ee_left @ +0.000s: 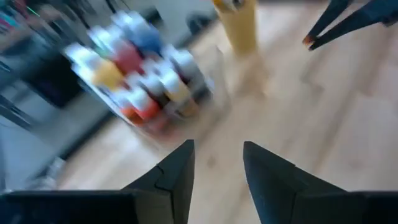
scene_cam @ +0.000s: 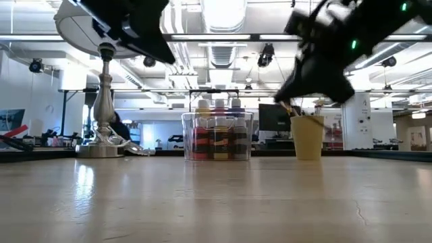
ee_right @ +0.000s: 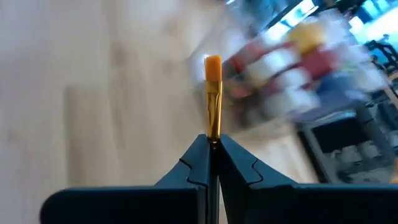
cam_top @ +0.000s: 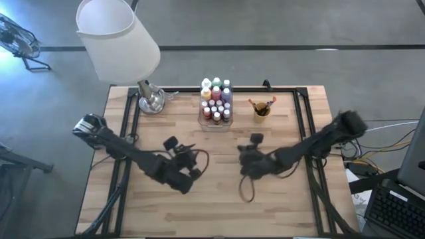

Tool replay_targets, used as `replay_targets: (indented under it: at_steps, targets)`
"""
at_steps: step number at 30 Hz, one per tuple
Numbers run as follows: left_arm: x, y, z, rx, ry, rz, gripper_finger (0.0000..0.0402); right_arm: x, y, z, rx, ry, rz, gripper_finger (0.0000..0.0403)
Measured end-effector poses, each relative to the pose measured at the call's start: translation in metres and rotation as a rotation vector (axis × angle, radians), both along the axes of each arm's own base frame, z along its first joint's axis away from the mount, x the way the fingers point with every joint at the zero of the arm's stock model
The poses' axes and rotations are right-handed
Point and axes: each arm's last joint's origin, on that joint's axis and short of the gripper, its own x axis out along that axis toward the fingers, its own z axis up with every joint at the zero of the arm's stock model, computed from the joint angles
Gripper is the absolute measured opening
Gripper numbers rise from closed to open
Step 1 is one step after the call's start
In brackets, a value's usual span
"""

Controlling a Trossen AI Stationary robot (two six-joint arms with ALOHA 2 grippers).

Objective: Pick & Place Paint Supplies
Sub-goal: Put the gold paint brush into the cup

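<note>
- Above the middle of the table (cam_top: 166, 212), the right gripper (ee_right: 212, 146) has its fingers pressed together on the stem of a paintbrush (ee_right: 213, 99), pinched just below the brass ferrule.
- The brush's long axis runs straight out past the fingertips, with the orange bristles leading and the handle hidden between the fingers.
- In the high view the right gripper (cam_top: 251, 162) sits nearer the yellow cup (cam_top: 261, 110) than the left one does; the cup lies toward the far edge and slightly to the right of it, well apart, with other brushes already standing in it.
- My judgement is that the move ahead turns on this: the brush has to be tipped upright over the cup's mouth.
- The clear plastic box (cam_top: 216, 123) full of paint bottles (cam_top: 216, 99) stands just beside the cup, on its left.
- The left gripper (ee_left: 216, 163) hangs with its fingers parted and nothing between them, aimed toward the box and cup.
- A lamp (cam_top: 116, 36) stands at the far left corner.
</note>
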Motion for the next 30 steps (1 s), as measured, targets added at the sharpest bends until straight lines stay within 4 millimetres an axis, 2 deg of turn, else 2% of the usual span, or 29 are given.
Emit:
replay_targets:
  at_steps: [4, 7, 11, 14, 16, 19, 22, 26, 30]
  targets:
    - [-0.017, 0.000, -0.011, 0.110, -0.108, 0.041, 0.0138, -0.026, -0.020, 0.036, 0.057, -0.213, -0.011, 0.0008]
    - [-0.024, 0.003, -0.022, 0.140, -0.150, 0.042, 0.0132, -0.046, -0.036, 0.063, 0.099, -0.436, 0.000, 0.0008]
    - [-0.026, 0.010, -0.035, 0.166, -0.194, 0.000, 0.0117, -0.073, -0.063, 0.082, 0.127, -0.687, 0.062, 0.0009]
    - [-0.024, 0.013, -0.039, 0.173, -0.240, -0.122, 0.0103, -0.089, -0.085, 0.087, 0.101, -0.811, 0.055, 0.0009]
    - [-0.023, 0.017, -0.039, 0.156, -0.320, -0.282, 0.0092, -0.097, -0.099, 0.084, 0.068, -0.817, 0.020, 0.0009]
    - [-0.029, 0.027, -0.037, 0.188, -0.479, -0.512, 0.0080, -0.107, -0.116, 0.084, 0.022, -0.833, -0.034, 0.0009]
    - [-0.038, 0.042, -0.037, 0.246, -0.603, -0.617, 0.0077, -0.115, -0.129, 0.086, 0.004, -0.878, -0.073, 0.0009]
    - [-0.043, 0.062, -0.044, 0.234, -0.647, -0.657, 0.0078, -0.118, -0.144, 0.082, 0.022, -0.917, -0.079, 0.0010]
    - [-0.040, 0.077, -0.053, 0.072, -0.659, -0.876, 0.0074, -0.114, -0.158, 0.074, 0.005, -0.886, -0.151, 0.0010]
